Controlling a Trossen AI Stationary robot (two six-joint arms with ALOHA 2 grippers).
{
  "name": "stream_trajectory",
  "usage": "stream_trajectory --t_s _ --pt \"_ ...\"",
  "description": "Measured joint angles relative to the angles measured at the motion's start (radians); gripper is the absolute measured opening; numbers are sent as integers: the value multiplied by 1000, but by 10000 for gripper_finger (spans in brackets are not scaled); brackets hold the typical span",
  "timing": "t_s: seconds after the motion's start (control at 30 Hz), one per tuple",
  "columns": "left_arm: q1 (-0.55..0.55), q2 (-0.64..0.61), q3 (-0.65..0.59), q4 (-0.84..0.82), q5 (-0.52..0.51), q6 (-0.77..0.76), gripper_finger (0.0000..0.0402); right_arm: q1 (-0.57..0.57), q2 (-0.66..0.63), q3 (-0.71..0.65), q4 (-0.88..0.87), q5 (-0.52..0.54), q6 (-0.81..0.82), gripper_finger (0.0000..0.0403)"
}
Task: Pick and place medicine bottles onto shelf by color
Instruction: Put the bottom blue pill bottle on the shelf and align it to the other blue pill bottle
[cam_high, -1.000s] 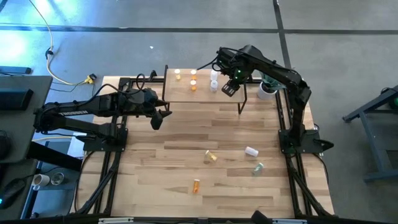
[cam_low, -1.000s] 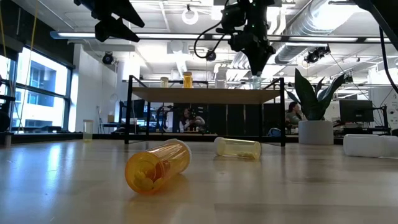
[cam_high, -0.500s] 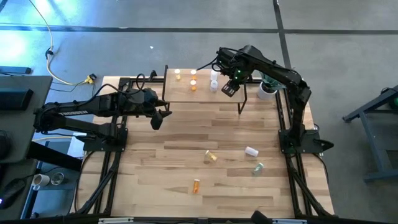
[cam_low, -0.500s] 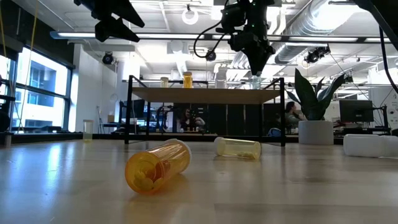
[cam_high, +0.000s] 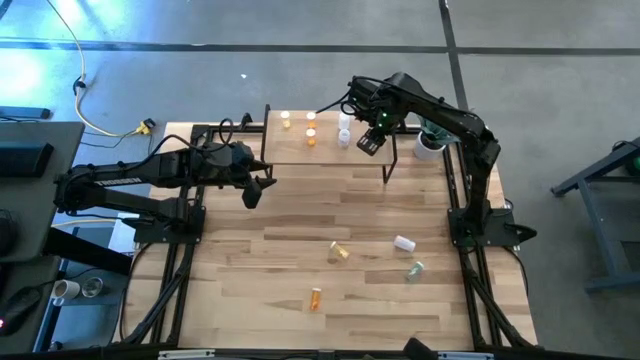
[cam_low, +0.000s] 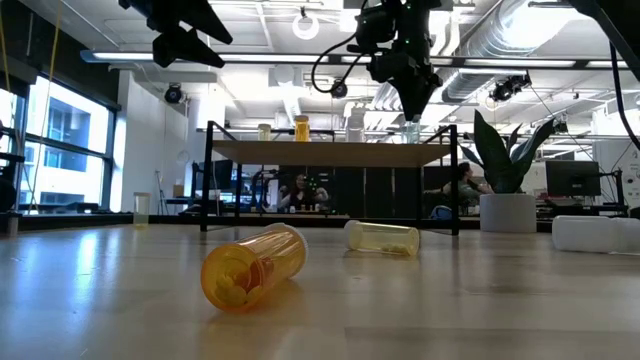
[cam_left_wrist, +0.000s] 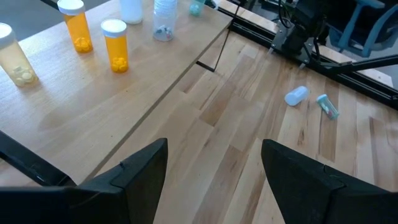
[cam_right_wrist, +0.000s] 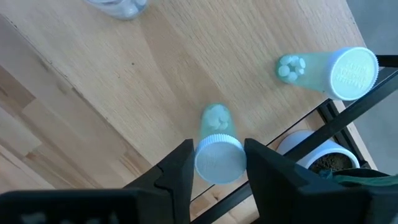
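Tabletop (cam_high: 260, 290) is pale wood planks on a black frame, grey floor all round. Shelf (cam_high: 300, 150) sits upper centre of the high view with several bottles standing on it. My right gripper (cam_right_wrist: 214, 163) hangs over the shelf's right end, fingers closed on a greenish bottle (cam_right_wrist: 216, 143); a second greenish one (cam_right_wrist: 329, 70) stands just beside it. Left gripper (cam_left_wrist: 211, 168) hovers left of the shelf, spread apart, holding nothing. Orange bottle (cam_low: 252, 266) lies on the table, lower centre of the low view. Behind: glazed office, potted plant (cam_low: 500, 180).
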Motion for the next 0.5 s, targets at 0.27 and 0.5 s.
stream_trajectory --t_s 0.27,0.5 --pt "0 0 0 0 0 0 248 0 0 0 5 0 -1 146" --pt "0 0 0 0 0 0 248 0 0 0 15 6 -6 147"
